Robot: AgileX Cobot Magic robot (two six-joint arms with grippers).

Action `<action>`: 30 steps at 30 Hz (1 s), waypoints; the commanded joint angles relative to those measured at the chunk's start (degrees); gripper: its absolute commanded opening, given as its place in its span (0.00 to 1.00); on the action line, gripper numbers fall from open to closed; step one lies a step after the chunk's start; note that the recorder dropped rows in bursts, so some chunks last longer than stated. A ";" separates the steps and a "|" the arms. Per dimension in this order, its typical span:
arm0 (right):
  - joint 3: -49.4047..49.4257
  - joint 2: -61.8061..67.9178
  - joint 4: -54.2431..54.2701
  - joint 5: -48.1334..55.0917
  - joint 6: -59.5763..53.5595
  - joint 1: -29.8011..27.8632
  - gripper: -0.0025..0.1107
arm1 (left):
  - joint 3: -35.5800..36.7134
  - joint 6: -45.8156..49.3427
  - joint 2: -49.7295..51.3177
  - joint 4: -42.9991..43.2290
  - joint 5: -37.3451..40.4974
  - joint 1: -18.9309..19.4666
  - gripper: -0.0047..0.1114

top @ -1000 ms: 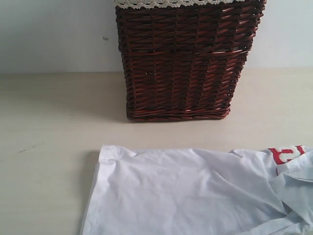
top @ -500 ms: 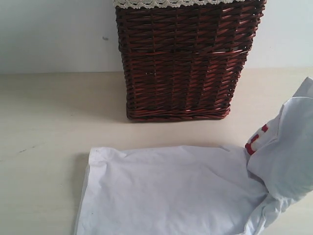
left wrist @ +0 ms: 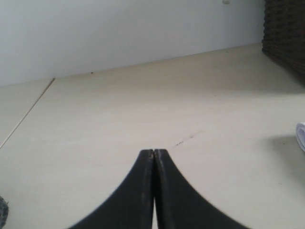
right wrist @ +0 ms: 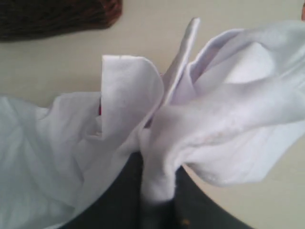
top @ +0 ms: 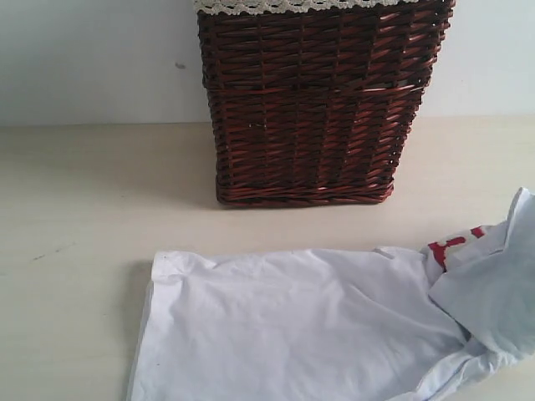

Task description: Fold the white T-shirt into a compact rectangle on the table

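1. The shirt (top: 292,326) lies spread on the table (top: 75,192), at 6 o'clock from the basket (top: 309,109) in the exterior view.
2. Its 3 o'clock end is lifted and bunched, with a strip of red patch (top: 451,245) showing.
3. The right gripper (right wrist: 157,195) is clamped on a fold of the shirt.
4. The left gripper (left wrist: 154,155) has its jaws pressed together, empty, over bare table.

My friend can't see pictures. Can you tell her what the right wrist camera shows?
The right gripper pinches a bunched fold of the white T-shirt, held over the pale table. A corner of the dark wicker basket shows beyond.
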 commanded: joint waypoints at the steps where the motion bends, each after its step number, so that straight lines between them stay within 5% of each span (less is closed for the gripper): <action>1: -0.18 1.48 -0.23 -8.10 -0.59 -1.23 0.02 | 0.19 0.06 -0.36 -0.17 -0.48 0.00 0.05; 6: -5.47 4.04 -3.08 -9.13 -0.59 -8.74 0.02 | 0.19 0.06 -0.36 -0.17 -0.48 0.00 0.05; 14: -7.23 2.95 -3.96 6.13 -3.34 -9.48 0.02 | 0.19 0.06 -0.36 -0.17 -0.48 0.00 0.05; 30: -7.23 -1.56 8.22 0.22 11.03 29.37 0.02 | 0.19 0.06 -0.36 -0.17 -0.48 0.00 0.05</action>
